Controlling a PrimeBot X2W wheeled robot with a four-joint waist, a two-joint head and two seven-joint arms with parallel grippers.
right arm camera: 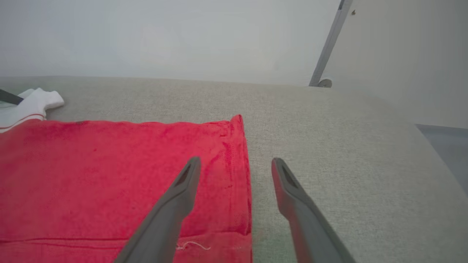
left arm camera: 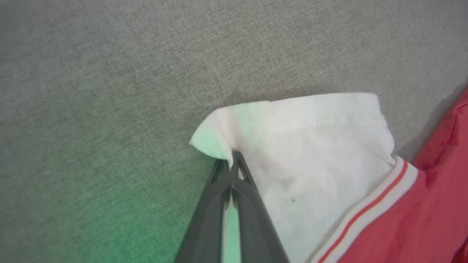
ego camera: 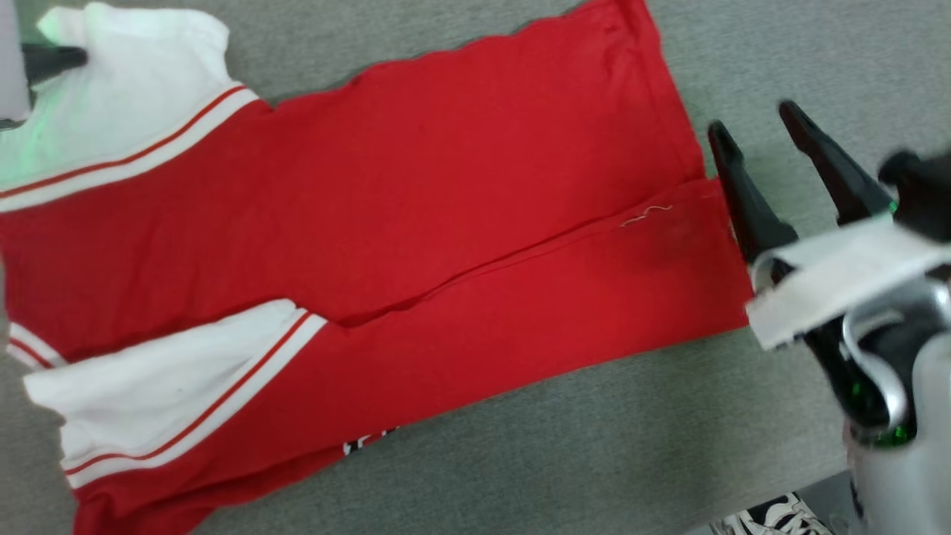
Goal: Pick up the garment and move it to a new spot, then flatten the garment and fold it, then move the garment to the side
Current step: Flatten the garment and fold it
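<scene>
At ten o'clock in the head view the left gripper [ego camera: 78, 55] is pinched tight on the corner of the far white sleeve [left arm camera: 292, 146]. The garment [ego camera: 416, 223] lies flat across the centre, its near long side folded in, with that side's sleeve at eight o'clock. I judge flattening done, folding half done, the shift aside left. At three o'clock the right gripper [ego camera: 752, 119] stands spread and empty, just beside the hem [right arm camera: 243, 175]. Beneath is grey woven upholstery [ego camera: 520, 461]. A shoe [ego camera: 773, 520] shows at five o'clock, and the right wrist view has a pale wall [right arm camera: 146, 36] with a slanted grey pole [right arm camera: 329, 44] at one o'clock
</scene>
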